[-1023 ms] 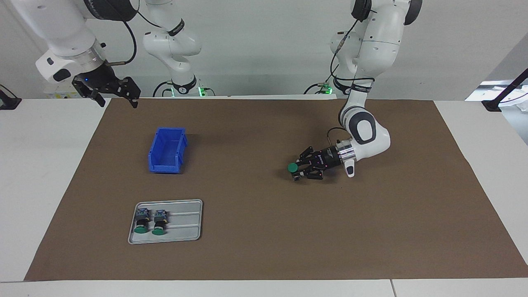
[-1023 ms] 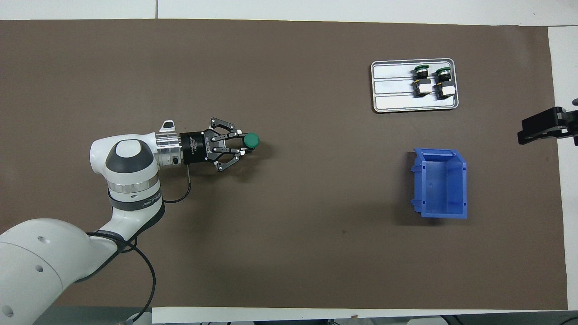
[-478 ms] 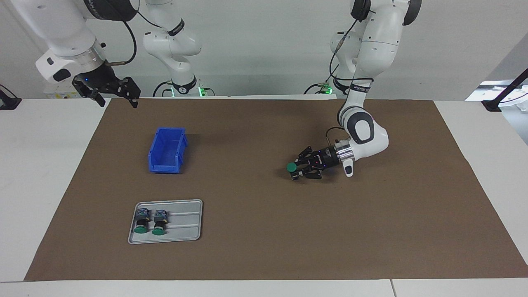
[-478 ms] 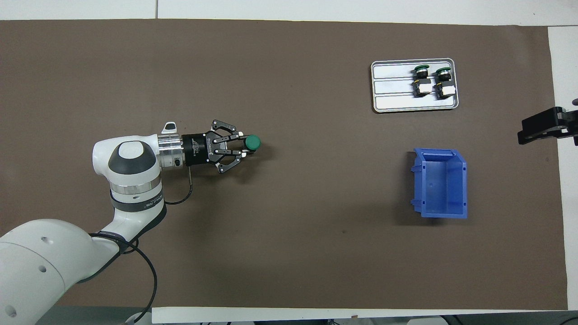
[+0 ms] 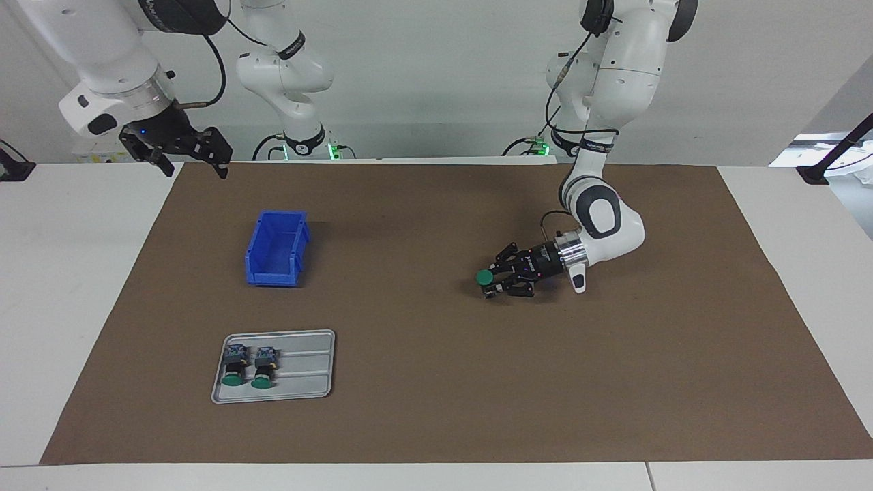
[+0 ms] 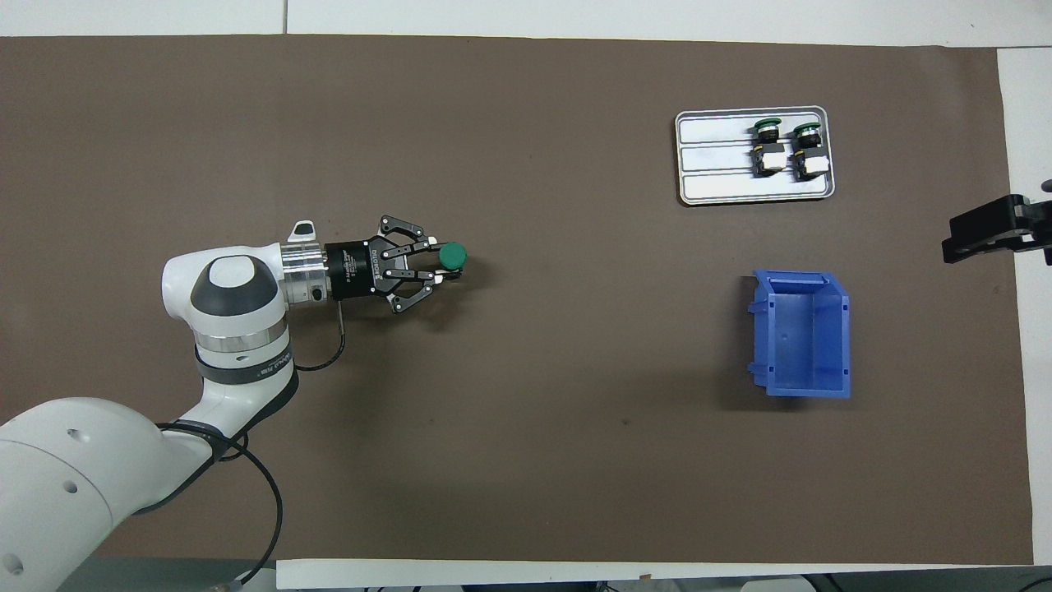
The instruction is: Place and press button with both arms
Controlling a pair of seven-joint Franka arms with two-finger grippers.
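A button (image 5: 484, 277) (image 6: 451, 256) with a round green cap facing up sits between the fingers of my left gripper (image 5: 492, 284) (image 6: 440, 265). The gripper lies nearly level, low over the brown mat (image 5: 436, 382), about mid-table toward the left arm's end. Its grip is starting to open around the button's body, which is mostly hidden. Whether the button rests on the mat I cannot tell. My right gripper (image 5: 194, 167) (image 6: 953, 241) waits open and empty, raised over the mat's edge at the right arm's end.
A blue bin (image 5: 276, 249) (image 6: 801, 333) stands toward the right arm's end. Farther from the robots, a grey tray (image 5: 307, 368) (image 6: 715, 156) holds two more green-capped buttons (image 5: 249, 368) (image 6: 785, 148) lying side by side.
The left gripper, holding the button, edged slightly toward the right arm's end and then drew back. The right arm has not moved.
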